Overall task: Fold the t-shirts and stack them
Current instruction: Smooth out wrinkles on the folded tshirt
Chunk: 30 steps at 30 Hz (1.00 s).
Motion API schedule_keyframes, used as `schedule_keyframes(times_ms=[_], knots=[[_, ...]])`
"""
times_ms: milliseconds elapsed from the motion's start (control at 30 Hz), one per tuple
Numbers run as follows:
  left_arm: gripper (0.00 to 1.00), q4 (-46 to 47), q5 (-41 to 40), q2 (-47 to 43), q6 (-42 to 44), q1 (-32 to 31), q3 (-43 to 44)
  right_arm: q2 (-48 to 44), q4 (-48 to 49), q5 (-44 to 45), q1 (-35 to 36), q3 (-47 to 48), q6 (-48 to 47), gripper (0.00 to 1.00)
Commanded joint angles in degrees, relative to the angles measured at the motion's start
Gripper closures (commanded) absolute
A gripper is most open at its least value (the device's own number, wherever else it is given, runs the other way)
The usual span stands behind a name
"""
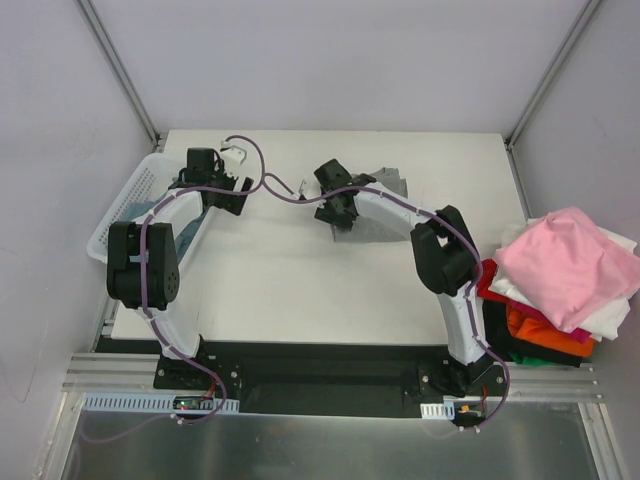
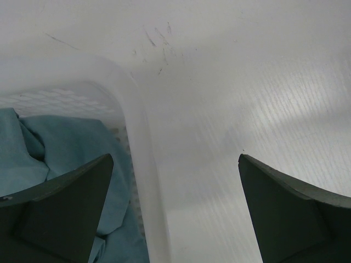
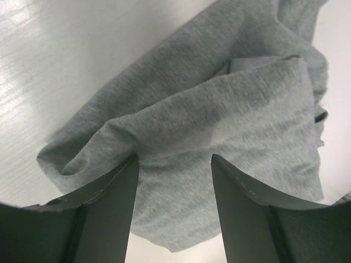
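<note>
Grey t-shirt (image 3: 230,109), plain and crumpled

1. The light heather-grey tee (image 3: 192,109) lies crumpled in loose folds at the far middle of the surface (image 1: 300,280).
2. The dusty blue-teal tee (image 2: 60,148) sits bunched inside the white basket (image 1: 130,195) at the far left.
3. The pink tee (image 1: 565,265) lies spread on top of a pile at the surface's right edge.
4. Under it show a white tee (image 1: 607,325), an orange tee (image 1: 540,335) and a red tee (image 1: 487,280).
</note>
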Motion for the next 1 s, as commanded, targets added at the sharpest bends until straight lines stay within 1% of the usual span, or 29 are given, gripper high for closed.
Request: schedule_keyframes(times_ms=[0,200,267,300,367,533,700,833,967], knots=[[0.01,0.6,0.4,-2.9,0.0,0.1,-0.2,0.6,0.1,-1.7,0.7,-0.1,0.5,0.41],[0.01,1.0,-0.7,-4.9,-2.1,1.8,1.4,-2.1,0.2,-2.4,0.7,-0.5,0.9,0.41],[0.01,1.5,-0.9,-5.6,-4.2,1.8,2.8,-3.1,-0.2,-3.3,0.7,-0.8,1.2,0.41],[0.01,1.5,-1.0,-6.3,-4.9,3.2,3.5,-3.6,-0.4,-4.1,0.7,-1.1,1.4,0.41],[0.01,2.0,-2.6,-7.1,-6.7,3.9,5.5,-5.0,-0.4,-4.7,0.7,-1.5,2.0,0.41],[0.01,2.5,-4.3,-9.3,-9.0,4.9,9.3,-7.0,-0.4,-5.5,0.7,-2.9,2.9,0.41],[0.01,2.6,-3.9,-9.6,-9.5,4.9,10.1,-4.1,-0.7,-6.7,0.7,-3.0,3.3,0.41],[0.01,2.9,-3.6,-9.4,-9.4,4.9,8.1,1.1,-2.8,-6.2,0.6,-0.5,2.7,0.41],[0.01,3.1,-3.4,-9.4,-8.9,4.9,6.3,2.9,-3.3,-6.7,0.7,0.4,2.8,0.41]])
